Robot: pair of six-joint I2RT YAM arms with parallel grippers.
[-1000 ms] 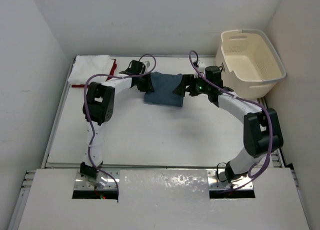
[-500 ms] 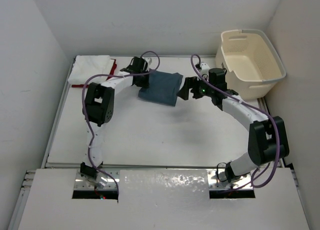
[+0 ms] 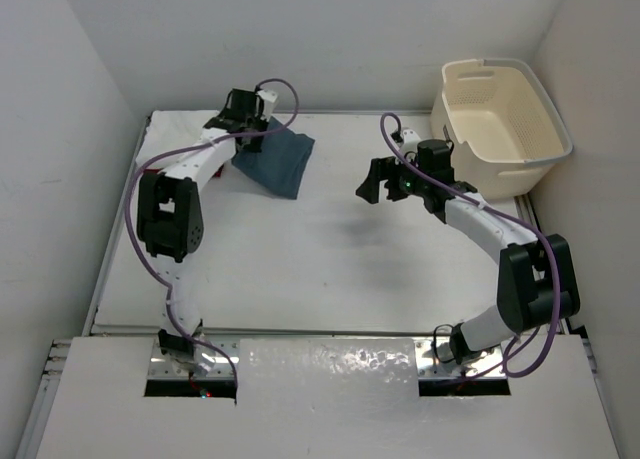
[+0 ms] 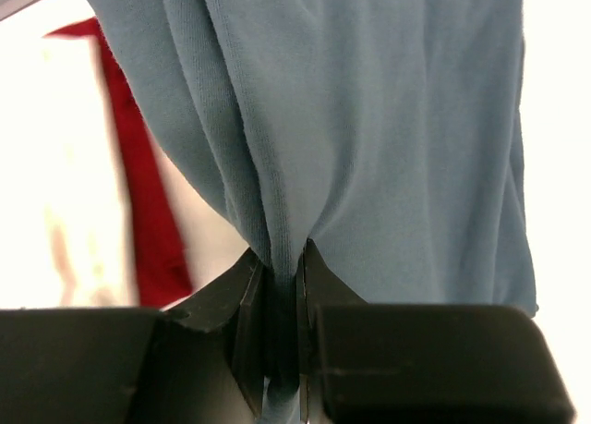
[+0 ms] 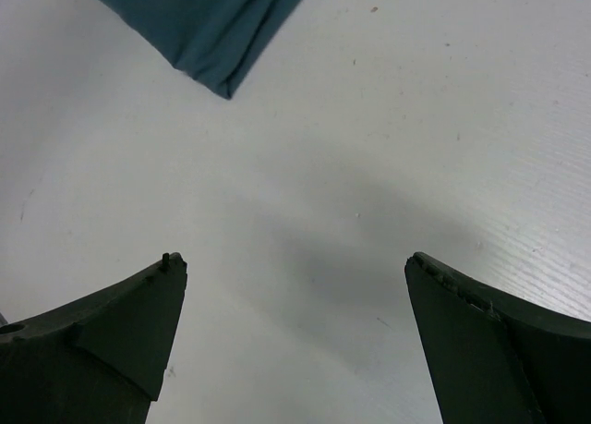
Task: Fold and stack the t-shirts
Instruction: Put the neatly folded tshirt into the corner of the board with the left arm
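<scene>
Nearer back-left corner now, left gripper (image 4: pixel 283 262) pinches teal shirt (image 3: pixel 277 161); right gripper (image 5: pixel 295 269) wide, empty.

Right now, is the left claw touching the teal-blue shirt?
Touching. The left wrist view shows the left claw shut on a bunched fold of the teal-blue shirt, with the cloth pinched between its two black fingers.

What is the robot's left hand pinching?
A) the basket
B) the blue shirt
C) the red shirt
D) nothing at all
B: in the left wrist view the left gripper is closed tight on a bunched fold of the blue shirt, which hangs from between its fingers.
</scene>
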